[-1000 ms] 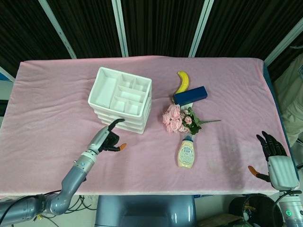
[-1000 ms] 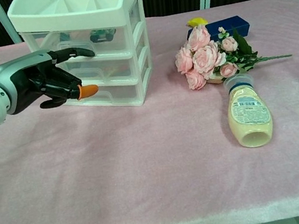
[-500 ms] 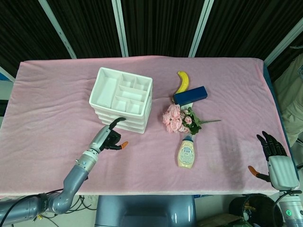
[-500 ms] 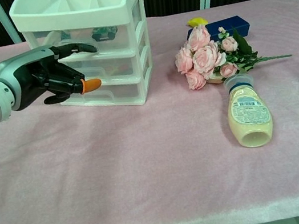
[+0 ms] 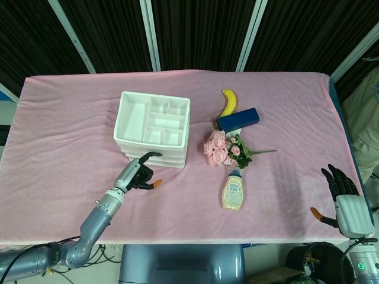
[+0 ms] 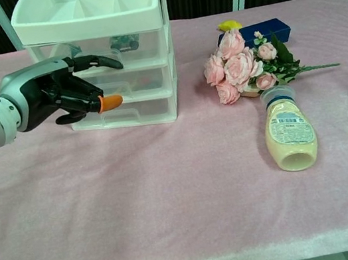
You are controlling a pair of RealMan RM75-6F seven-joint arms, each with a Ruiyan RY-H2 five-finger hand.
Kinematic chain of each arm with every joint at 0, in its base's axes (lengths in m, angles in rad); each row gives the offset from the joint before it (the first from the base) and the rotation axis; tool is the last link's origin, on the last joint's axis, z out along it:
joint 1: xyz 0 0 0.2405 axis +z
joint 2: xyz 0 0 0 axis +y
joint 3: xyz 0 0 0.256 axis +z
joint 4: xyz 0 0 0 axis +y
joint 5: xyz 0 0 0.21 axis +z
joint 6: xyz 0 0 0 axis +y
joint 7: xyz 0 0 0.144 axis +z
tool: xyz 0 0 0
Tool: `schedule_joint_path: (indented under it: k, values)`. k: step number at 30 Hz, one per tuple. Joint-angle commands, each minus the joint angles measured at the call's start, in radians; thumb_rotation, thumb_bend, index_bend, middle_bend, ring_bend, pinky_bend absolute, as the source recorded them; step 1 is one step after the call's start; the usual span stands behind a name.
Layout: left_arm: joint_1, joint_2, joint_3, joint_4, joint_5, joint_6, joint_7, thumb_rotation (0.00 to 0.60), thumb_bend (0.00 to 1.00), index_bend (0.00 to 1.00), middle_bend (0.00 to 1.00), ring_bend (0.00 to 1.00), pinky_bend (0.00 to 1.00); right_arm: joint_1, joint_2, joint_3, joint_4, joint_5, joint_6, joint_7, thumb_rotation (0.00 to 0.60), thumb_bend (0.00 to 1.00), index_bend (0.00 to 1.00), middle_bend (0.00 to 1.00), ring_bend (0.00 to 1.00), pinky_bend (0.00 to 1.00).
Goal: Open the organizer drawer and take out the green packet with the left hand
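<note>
Now I see my left hand (image 6: pixel 59 93), fingers curled on nothing, one fingertip at the boxy white plastic organizer (image 6: pixel 103 51), drawers shut, fronts facing me.

The left hand (image 6: pixel 62 89) is covering part of the organizer (image 6: pixel 138 62) front, so whether its fingers are touching a drawer is not showing. The packet (image 6: pixel 123 42) is appearing only as a dark blur through the clear top drawer. The frame edge is cutting off the right forearm.
</note>
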Motion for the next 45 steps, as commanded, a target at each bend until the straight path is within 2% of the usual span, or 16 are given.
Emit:
schedule_joint_path:
  k: [1,15,20,23,27,34,39,45]
  values:
    - [0.011,0.011,0.007,-0.019,0.016,0.01,-0.008,0.6,0.3,0.31,0.91,0.85,0.95,0.0,0.0,0.0,0.0,-0.001,0.001,-0.001,0.6,0.04,0.0,0.0,0.0,0.12]
    - [0.089,0.066,0.089,-0.094,0.111,0.068,-0.029,0.6,0.3,0.29,0.91,0.85,0.95,-0.002,-0.001,0.002,-0.003,0.002,0.005,0.0,0.6,0.05,0.0,0.0,0.0,0.12]
    - [0.118,0.087,0.127,-0.1,0.228,0.139,0.012,0.6,0.3,0.25,0.91,0.85,0.95,-0.003,-0.001,0.002,-0.004,0.001,0.005,0.0,0.6,0.05,0.0,0.0,0.0,0.12]
    - [0.13,0.095,0.142,-0.09,0.309,0.213,0.111,0.6,0.3,0.23,0.92,0.85,0.96,-0.003,0.0,0.002,-0.005,0.002,0.005,0.002,0.6,0.04,0.0,0.0,0.0,0.12]
    - [0.135,0.084,0.141,-0.07,0.377,0.313,0.329,0.6,0.3,0.21,0.92,0.85,0.96,-0.003,0.0,0.002,-0.006,0.001,0.004,0.004,0.6,0.05,0.0,0.0,0.0,0.12]
    - [0.137,0.071,0.122,-0.066,0.378,0.4,0.639,0.6,0.3,0.19,0.93,0.87,0.97,-0.003,0.001,0.002,-0.008,0.002,0.004,0.011,0.6,0.04,0.0,0.0,0.0,0.12]
    - [0.14,0.051,0.107,-0.04,0.365,0.443,0.769,0.6,0.3,0.18,0.94,0.87,0.97,-0.003,0.002,0.002,-0.008,0.002,0.002,0.014,0.6,0.05,0.0,0.0,0.0,0.12]
    - [0.14,0.042,0.093,-0.038,0.308,0.44,0.829,0.6,0.3,0.18,0.94,0.87,0.98,-0.003,0.003,0.002,-0.009,0.004,0.0,0.017,0.6,0.05,0.0,0.0,0.0,0.12]
